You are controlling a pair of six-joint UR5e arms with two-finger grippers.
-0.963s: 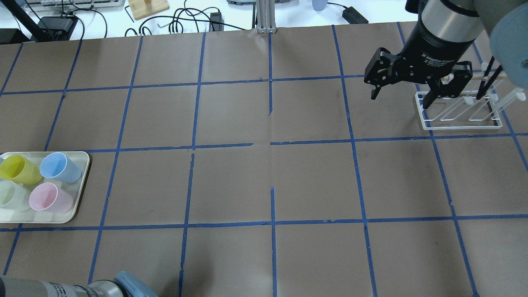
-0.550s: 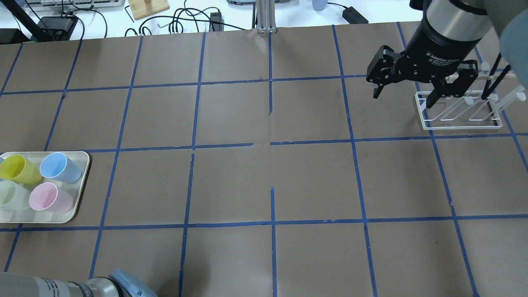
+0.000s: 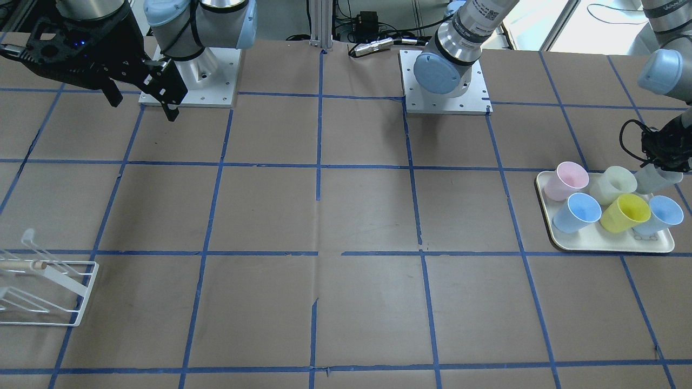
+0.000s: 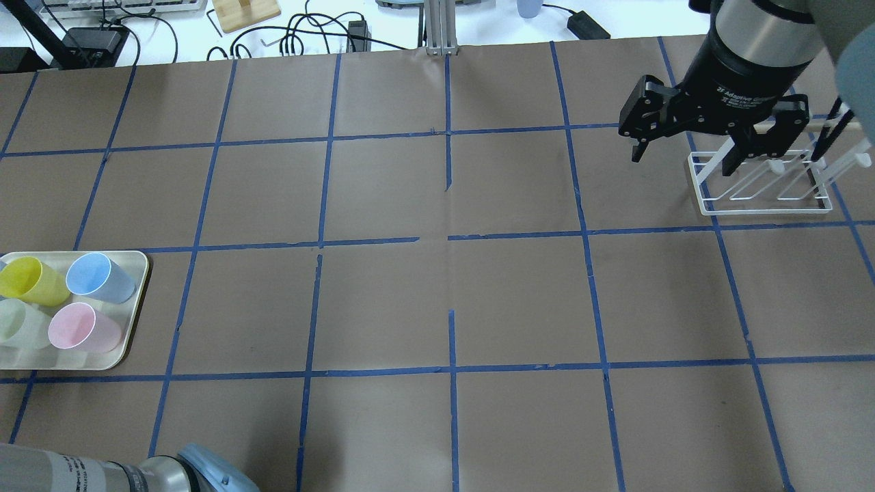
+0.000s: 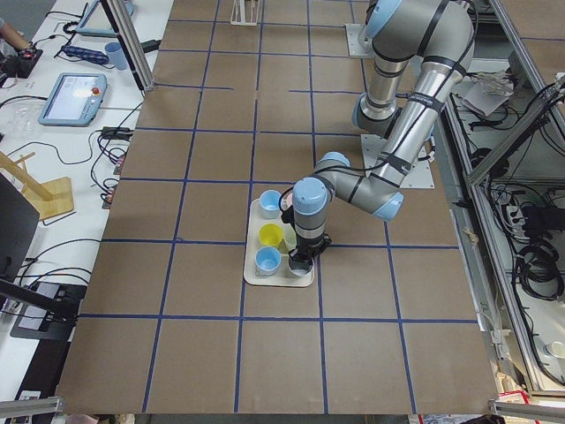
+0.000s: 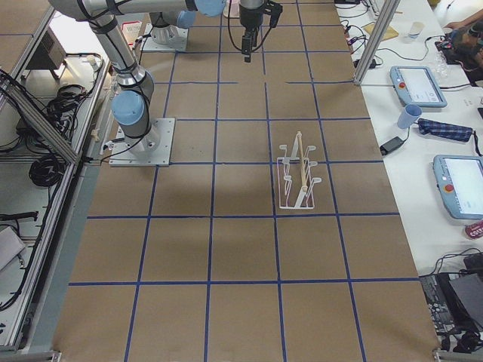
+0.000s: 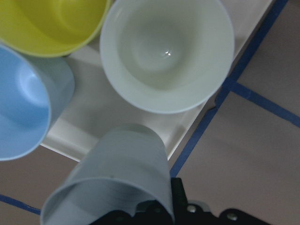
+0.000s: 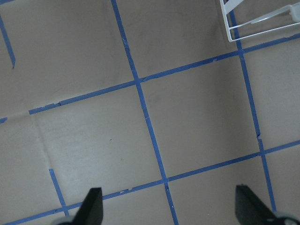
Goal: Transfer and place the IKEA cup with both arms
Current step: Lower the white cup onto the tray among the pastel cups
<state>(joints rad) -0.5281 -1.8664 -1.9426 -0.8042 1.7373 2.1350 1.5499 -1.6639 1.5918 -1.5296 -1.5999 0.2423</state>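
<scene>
One tilted IKEA cup (image 7: 117,180) inside the left pincer (image 3: 664,163), at tray (image 3: 611,247) edge

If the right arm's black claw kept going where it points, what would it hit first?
Probably the bare brown table near a blue tape crossing; the right gripper, jaws open, points down beside the white rack.

Here we go: the IKEA cup (image 7: 117,183) sits tilted between the left gripper's (image 3: 661,162) jaws, over the tray's (image 7: 75,136) edge. Straight ahead of those jaws another cup (image 7: 166,54) stands on the tray, with two further cups (image 7: 28,103) off to their left. Over at the right gripper (image 4: 682,162), the wire rack (image 8: 255,21) lies ahead and right of its jaws, on the table (image 8: 93,136).
</scene>
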